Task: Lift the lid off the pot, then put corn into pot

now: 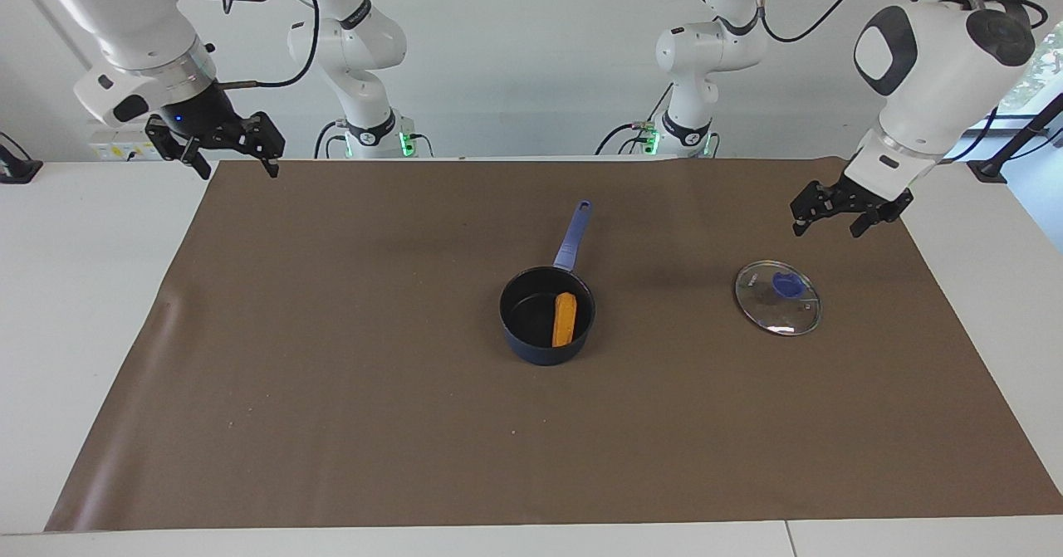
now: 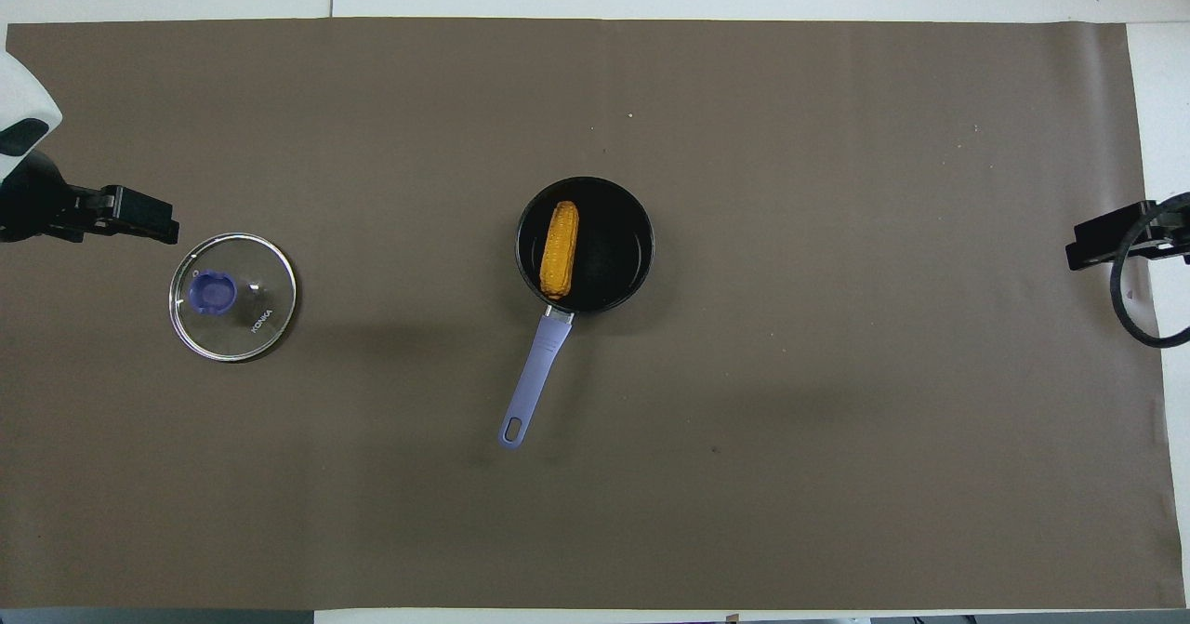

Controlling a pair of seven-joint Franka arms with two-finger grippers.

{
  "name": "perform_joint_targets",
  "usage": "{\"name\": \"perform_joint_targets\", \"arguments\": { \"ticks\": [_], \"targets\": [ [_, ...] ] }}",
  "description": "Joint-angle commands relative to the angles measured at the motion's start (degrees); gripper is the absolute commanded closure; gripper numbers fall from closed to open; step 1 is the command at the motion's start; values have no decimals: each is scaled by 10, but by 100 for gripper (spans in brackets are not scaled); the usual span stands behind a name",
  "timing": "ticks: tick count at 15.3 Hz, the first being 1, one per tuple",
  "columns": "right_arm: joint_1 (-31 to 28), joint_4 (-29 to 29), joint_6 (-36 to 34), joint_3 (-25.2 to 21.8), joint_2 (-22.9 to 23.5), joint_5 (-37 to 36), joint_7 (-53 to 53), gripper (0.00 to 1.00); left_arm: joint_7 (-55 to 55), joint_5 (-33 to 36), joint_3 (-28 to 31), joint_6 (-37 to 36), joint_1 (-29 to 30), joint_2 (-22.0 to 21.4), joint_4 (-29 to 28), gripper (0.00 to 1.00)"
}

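Facing view first: I see the pot [image 1: 546, 316] near the middle of the bench [image 1: 100, 233], on the brown mat [image 1: 332, 391], its handle pointing toward the robots' edge. The corn [image 1: 565, 319] lies inside the pot, along the wall toward the left arm's end. The lid [image 1: 777, 297] rests flat on the mat with its blue knob up, well apart from the pot and toward the left arm's end of the bench.

My left claw [image 1: 839, 211] hangs in the air over the mat near the edge at the left arm's end, clear of the lid, fingers apart and holding nothing. My right claw [image 1: 226, 149] is raised over the mat's edge at the right arm's end, also spread and empty.
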Motion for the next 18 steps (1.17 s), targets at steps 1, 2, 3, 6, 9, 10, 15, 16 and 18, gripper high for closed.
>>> {"name": "perform_joint_targets", "arguments": {
  "ticks": [1, 2, 3, 6, 9, 10, 15, 16, 18],
  "targets": [
    [-24, -33, 24, 3, -22, -1, -9, 0, -26, 10, 7, -27, -18, -52, -44, 0],
    [-37, -38, 20, 3, -24, 4, -9, 0, -46, 10, 16, -19, -45, -60, -61, 0],
    [-40, -39, 24, 3, -24, 4, -9, 0, -55, 10, 32, -15, -62, -65, -75, 0],
    [-41, -36, 29, 2, -22, 1, -7, 0, -51, 10, 39, -38, -69, -47, -18, 0],
    [-40, -35, 31, -5, -19, 0, -8, 0, -52, 10, 38, -103, -63, -24, 48, 0],
    [-40, -35, 31, -6, -18, -3, -8, 0, -51, 11, 38, -104, -62, -24, 47, 0],
    [-35, -55, 75, -5, -21, 0, -7, 0, -51, 10, 3, -93, -23, -27, 36, 0],
    [-35, -60, 73, -4, -21, -1, -7, 0, -52, 10, -1, -93, -19, -27, 35, 0],
    [-39, -63, 71, -4, -20, 0, -7, 0, -50, 10, 0, -94, -18, -30, 33, 0]
  ]
}}
